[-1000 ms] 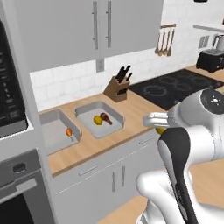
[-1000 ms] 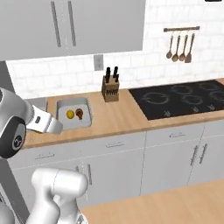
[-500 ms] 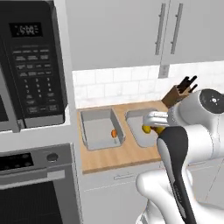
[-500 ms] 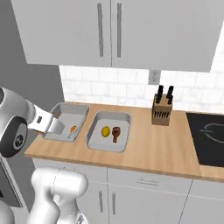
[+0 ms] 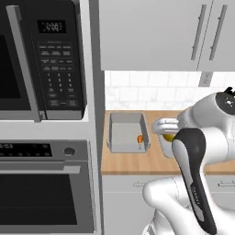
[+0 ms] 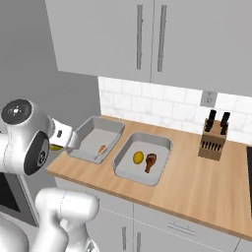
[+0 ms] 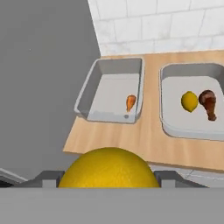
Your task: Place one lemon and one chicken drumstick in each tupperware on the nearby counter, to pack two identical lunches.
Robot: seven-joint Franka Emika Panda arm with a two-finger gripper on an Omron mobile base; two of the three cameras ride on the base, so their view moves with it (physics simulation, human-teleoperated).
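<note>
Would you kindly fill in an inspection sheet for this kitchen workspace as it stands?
Surface: wooden counter, two tupperware side by side.
Job's things: left tupperware holds one orange drumstick, no lemon; right tupperware holds a lemon and a brown drumstick.
Clutter: knife block by the wall.
Grippers: gripper shut on a second lemon, short of the counter edge.
Cables: nothing seen.
Surroundings: microwave above oven, upper cabinets, tiled backsplash.
</note>
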